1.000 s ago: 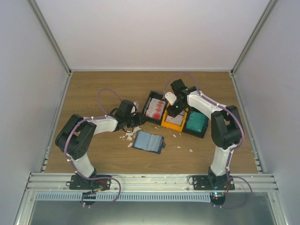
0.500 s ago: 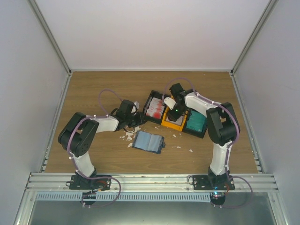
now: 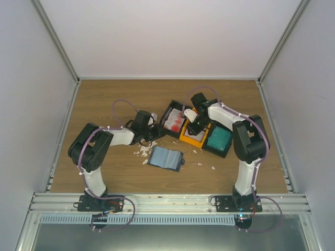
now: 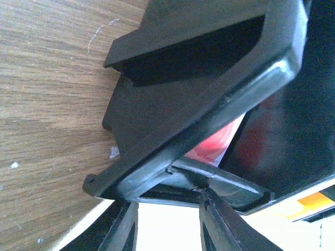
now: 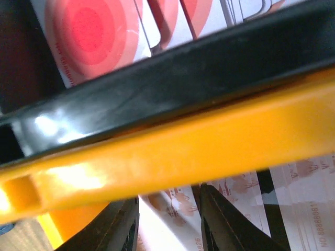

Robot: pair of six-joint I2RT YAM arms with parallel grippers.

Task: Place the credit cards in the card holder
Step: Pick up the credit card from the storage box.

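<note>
Over the orange tray (image 3: 189, 140), the right gripper (image 3: 193, 123) is hovering with jaws parted above the credit cards (image 5: 303, 193). It is needing to pinch one card's edge next. The card holder (image 3: 166, 158) is lying open on the surface (image 3: 104, 104). The left gripper (image 3: 155, 132) is holding its jaws partly open.

Credit cards (image 3: 174, 121) red-and-white; card holder (image 3: 166, 158) blue-grey; tray (image 3: 189, 139) orange; table (image 3: 104, 99) brown wood-grain.

I'm overlooking the whole counter (image 3: 104, 99) from above and behind. Both wrist cameras are hugging the black tray (image 4: 157, 115), sharing its credit cards (image 5: 89, 26).
</note>
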